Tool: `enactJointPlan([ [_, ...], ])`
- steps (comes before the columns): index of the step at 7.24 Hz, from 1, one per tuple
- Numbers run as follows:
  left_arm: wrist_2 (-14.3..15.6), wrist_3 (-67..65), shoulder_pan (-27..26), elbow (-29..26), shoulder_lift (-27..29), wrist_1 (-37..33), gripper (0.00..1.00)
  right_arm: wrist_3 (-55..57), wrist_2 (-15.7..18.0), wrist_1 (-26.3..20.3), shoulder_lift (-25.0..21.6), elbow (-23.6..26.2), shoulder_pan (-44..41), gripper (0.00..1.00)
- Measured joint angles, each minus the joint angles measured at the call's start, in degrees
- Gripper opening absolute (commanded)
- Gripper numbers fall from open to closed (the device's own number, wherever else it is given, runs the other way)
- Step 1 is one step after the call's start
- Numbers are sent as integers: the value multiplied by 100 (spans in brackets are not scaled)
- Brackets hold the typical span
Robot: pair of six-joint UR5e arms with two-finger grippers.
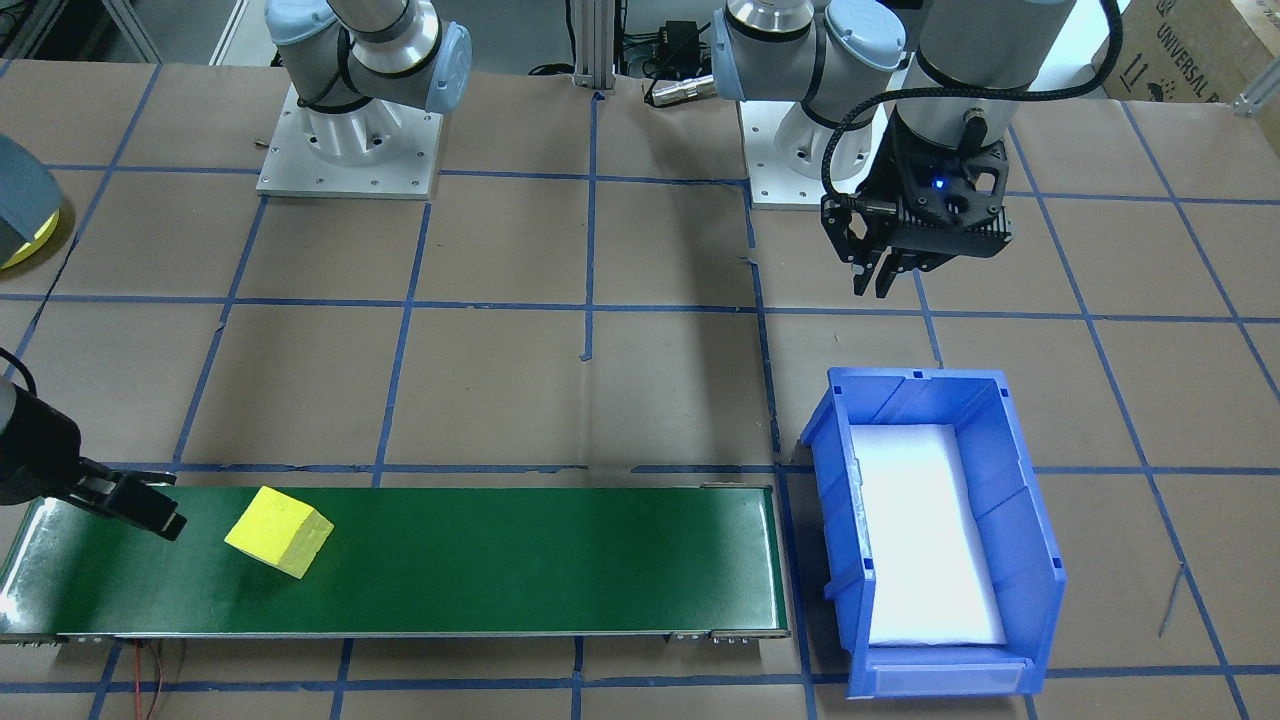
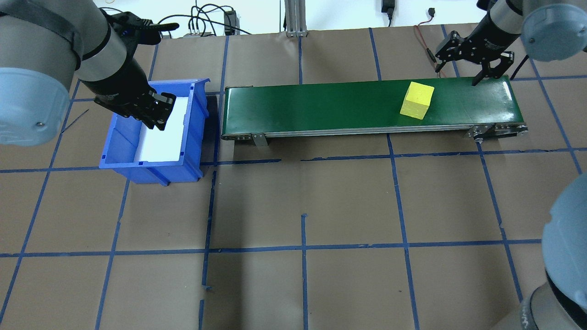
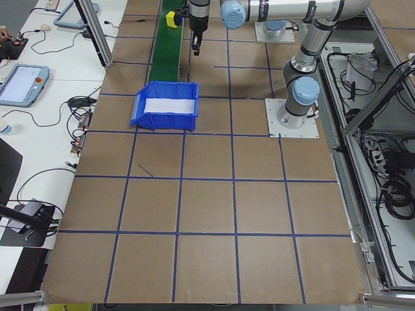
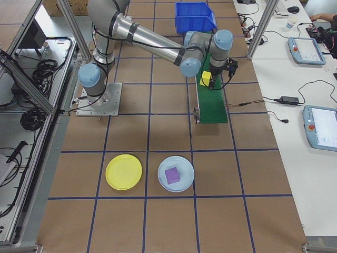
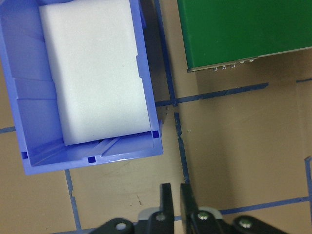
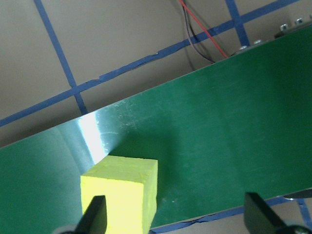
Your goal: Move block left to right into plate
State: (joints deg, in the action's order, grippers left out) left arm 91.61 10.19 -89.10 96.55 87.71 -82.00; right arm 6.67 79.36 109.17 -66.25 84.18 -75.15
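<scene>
My yellow block (image 1: 279, 531) sat cornerwise on the green belt (image 1: 480, 560); right pincer (image 2: 467, 68) spread just beside it, left pincer (image 5: 173, 201) partly open.

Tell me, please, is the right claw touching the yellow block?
Apart: the overhead view shows the open right claw beside the yellow block, green belt between them.
</scene>
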Motion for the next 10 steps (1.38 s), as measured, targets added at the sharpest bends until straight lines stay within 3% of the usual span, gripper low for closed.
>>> enactJointPlan([
  [3, -15, 52, 1, 4, 8, 0, 40, 257, -67, 155, 214, 12, -132, 99],
  [5, -18, 55, 4, 4, 9, 2, 32, 244, -68, 280, 323, 110, -146, 99],
  [6, -15, 39, 5, 4, 10, 3, 32, 207, -51, 376, 421, 194, -147, 97],
  [7, -11, 22, 6, 4, 10, 2, 43, 155, -12, 422, 491, 269, -145, 88],
  [9, -16, 51, 6, 4, 21, 4, 53, 73, 197, 441, 538, 346, -139, 41],
  [10, -19, 69, 6, 4, 29, 14, 53, 17, 292, 435, 527, 334, -132, 34],
])
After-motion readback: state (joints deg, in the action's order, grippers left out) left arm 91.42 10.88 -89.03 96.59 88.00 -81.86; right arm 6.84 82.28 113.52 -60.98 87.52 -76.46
